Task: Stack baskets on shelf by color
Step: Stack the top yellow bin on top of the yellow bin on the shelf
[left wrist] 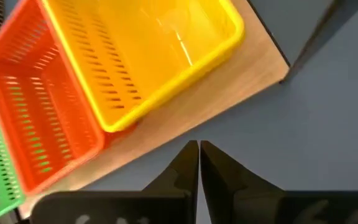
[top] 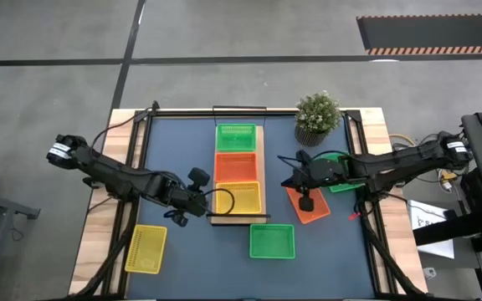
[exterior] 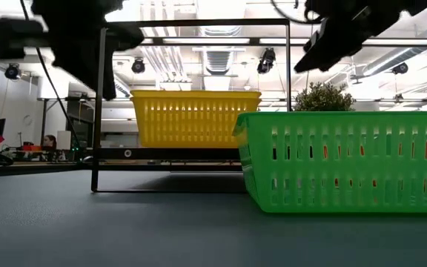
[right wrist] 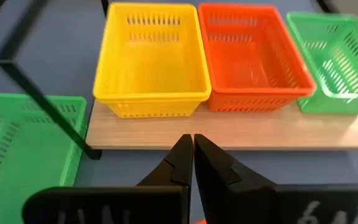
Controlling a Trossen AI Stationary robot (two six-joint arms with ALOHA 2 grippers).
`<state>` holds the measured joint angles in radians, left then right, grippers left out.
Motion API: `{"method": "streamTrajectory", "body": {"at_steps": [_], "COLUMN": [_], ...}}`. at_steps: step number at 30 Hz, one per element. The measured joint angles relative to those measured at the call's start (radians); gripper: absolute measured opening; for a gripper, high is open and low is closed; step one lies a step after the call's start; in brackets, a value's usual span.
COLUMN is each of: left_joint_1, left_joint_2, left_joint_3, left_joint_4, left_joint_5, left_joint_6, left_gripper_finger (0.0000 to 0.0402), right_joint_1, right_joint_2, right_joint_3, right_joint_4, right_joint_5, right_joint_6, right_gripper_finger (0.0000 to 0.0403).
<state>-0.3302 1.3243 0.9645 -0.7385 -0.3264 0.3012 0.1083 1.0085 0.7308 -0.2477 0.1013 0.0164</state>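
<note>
Dark blue-grey counter (top: 182, 267) with light wood strips along both long sides, standing on a grey concrete floor (top: 57, 42) with dark seams; a black mat with a striped edge (top: 432, 35) lies on the floor at 1 o'clock. Seen from table height, the room behind is an open lab with ceiling lights, desks and a seated person (exterior: 49, 142) far off at 9 o'clock.

The shelf (top: 238, 219) sits mid-counter, running 12 to 6, with a thin black wire frame at its ends. On it, in a row: green basket (top: 236, 137) at the 12 end, orange basket (top: 236, 165) in the middle, yellow basket (top: 238, 197) at the 6 end, touching side by side.

Loose on the counter: second green basket (top: 272, 241) at 6, just off the shelf end; second yellow basket (top: 145, 248) at 8; second orange basket (top: 310, 207) at 4, tilted; third green basket (top: 338, 185) at 3, mostly under the right arm. Potted plant (top: 317, 117) at 1.

Left gripper (top: 197, 194) hovers just beside the shelf's 6 end near the yellow basket, fingers (left wrist: 185, 167) pressed together, holding nothing. Right gripper (top: 305, 201) hangs over the tilted orange basket, fingers (right wrist: 180, 158) pressed together, holding nothing.
</note>
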Motion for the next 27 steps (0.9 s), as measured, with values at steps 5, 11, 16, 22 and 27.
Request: {"method": "streamTrajectory", "body": {"at_steps": [5, 11, 16, 22, 27], "left_joint_1": [0.001, 0.001, 0.0, 0.001, 0.0], "left_joint_2": [-0.017, -0.018, -0.018, -0.018, -0.022], "left_joint_3": [-0.108, -0.135, -0.138, -0.141, -0.157], "left_joint_4": [0.179, 0.242, 0.24, 0.237, 0.23], "left_joint_5": [-0.005, -0.006, -0.006, -0.007, -0.007], "left_joint_6": [0.001, 0.0, 0.0, -0.001, -0.001], "left_gripper_finger": [0.0, 0.0, 0.0, 0.0, 0.0], "right_joint_1": [-0.012, -0.05, -0.079, -0.081, -0.081], "right_joint_2": [0.113, 0.23, 0.306, 0.385, 0.421], "right_joint_3": [0.024, 0.06, 0.067, 0.069, 0.071], "right_joint_4": [0.007, 0.031, 0.114, 0.259, 0.302], "right_joint_5": [0.001, -0.018, -0.112, -0.192, -0.214], "right_joint_6": [0.064, 0.154, 0.149, 0.112, 0.102], "right_gripper_finger": [0.0009, 0.0009, 0.0009, 0.0009, 0.0009]}}
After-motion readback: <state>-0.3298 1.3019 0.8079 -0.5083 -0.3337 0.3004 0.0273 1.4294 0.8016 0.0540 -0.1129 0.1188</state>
